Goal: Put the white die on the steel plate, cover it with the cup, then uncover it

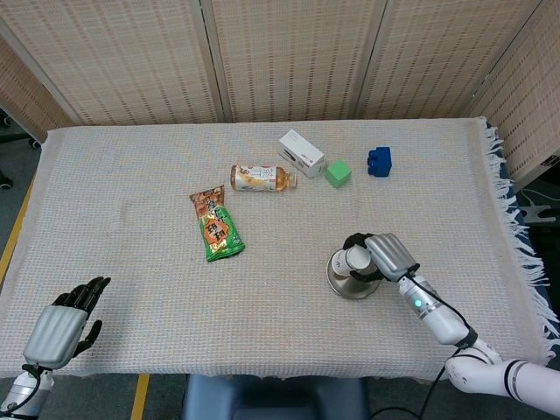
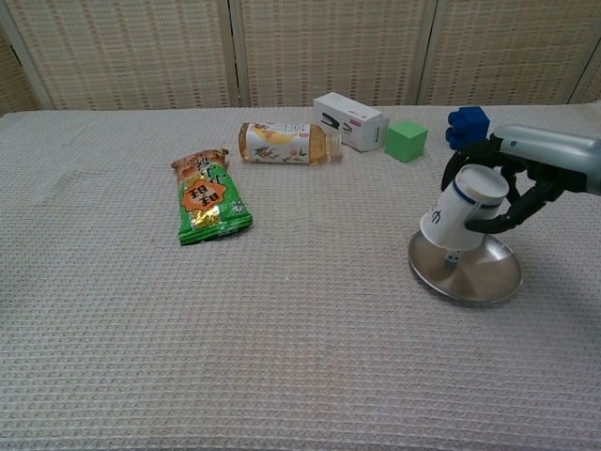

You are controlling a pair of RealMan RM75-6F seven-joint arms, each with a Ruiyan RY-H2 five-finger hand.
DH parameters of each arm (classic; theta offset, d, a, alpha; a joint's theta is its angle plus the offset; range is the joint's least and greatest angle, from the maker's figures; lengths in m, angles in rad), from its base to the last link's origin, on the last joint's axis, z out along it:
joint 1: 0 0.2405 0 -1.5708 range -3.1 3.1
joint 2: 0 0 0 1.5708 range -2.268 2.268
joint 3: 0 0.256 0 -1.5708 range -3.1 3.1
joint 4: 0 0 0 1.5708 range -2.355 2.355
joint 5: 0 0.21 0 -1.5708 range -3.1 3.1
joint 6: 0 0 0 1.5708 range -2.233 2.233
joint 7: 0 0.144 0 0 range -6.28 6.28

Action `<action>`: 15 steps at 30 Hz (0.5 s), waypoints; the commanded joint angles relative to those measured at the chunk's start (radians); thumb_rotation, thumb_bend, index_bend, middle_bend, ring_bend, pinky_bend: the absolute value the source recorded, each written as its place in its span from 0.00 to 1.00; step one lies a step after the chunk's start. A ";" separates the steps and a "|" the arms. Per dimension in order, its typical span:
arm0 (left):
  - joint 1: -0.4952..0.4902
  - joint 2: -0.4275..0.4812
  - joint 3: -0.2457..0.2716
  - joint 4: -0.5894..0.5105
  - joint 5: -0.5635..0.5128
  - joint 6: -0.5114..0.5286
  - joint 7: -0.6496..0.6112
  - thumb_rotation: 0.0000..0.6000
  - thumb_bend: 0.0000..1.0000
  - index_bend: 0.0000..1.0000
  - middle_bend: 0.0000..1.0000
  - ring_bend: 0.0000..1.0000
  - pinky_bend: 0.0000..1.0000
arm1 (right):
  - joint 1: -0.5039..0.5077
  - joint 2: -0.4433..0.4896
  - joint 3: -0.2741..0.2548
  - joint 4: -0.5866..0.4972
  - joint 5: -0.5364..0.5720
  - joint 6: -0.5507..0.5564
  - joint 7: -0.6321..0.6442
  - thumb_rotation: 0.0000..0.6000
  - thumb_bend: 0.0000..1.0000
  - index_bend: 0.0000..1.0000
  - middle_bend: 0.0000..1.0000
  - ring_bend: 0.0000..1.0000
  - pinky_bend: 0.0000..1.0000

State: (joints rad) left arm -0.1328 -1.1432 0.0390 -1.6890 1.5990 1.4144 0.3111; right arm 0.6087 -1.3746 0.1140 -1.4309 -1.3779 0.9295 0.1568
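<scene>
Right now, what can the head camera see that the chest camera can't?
Only the head view shows the left hand, open by the near table edge, and the cloth's fringe. Only the chest view shows the cup lifted and tilted above the steel plate, with something small under it. Both show the right hand holding the cup, and the snack packet.

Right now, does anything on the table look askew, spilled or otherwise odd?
Only the cup: the right hand holds it tilted, mouth-down, lifted over the steel plate. The bottle lies on its side. Nothing looks spilled or damaged.
</scene>
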 commanded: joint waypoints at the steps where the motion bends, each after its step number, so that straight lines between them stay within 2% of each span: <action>1: 0.001 0.001 0.000 0.000 0.001 0.002 -0.001 1.00 0.45 0.07 0.10 0.19 0.36 | -0.016 0.008 0.018 -0.010 0.009 0.060 -0.075 1.00 0.14 0.52 0.47 0.43 0.63; 4: 0.001 0.001 0.000 0.000 0.000 0.001 -0.002 1.00 0.45 0.07 0.10 0.19 0.36 | -0.029 -0.007 0.036 0.016 0.029 0.114 -0.146 1.00 0.14 0.52 0.47 0.43 0.63; 7: 0.001 0.002 0.000 -0.001 -0.003 0.000 -0.002 1.00 0.45 0.07 0.10 0.19 0.36 | -0.040 -0.022 0.045 0.061 0.040 0.144 -0.160 1.00 0.14 0.52 0.47 0.43 0.63; 15: -0.003 -0.002 0.001 -0.003 -0.007 -0.011 0.010 1.00 0.45 0.07 0.10 0.19 0.36 | -0.050 -0.054 0.059 0.222 0.058 0.125 -0.013 1.00 0.14 0.52 0.47 0.43 0.63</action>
State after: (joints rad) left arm -0.1351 -1.1444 0.0398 -1.6919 1.5923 1.4038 0.3208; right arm 0.5623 -1.4120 0.1666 -1.2572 -1.3264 1.0635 0.0981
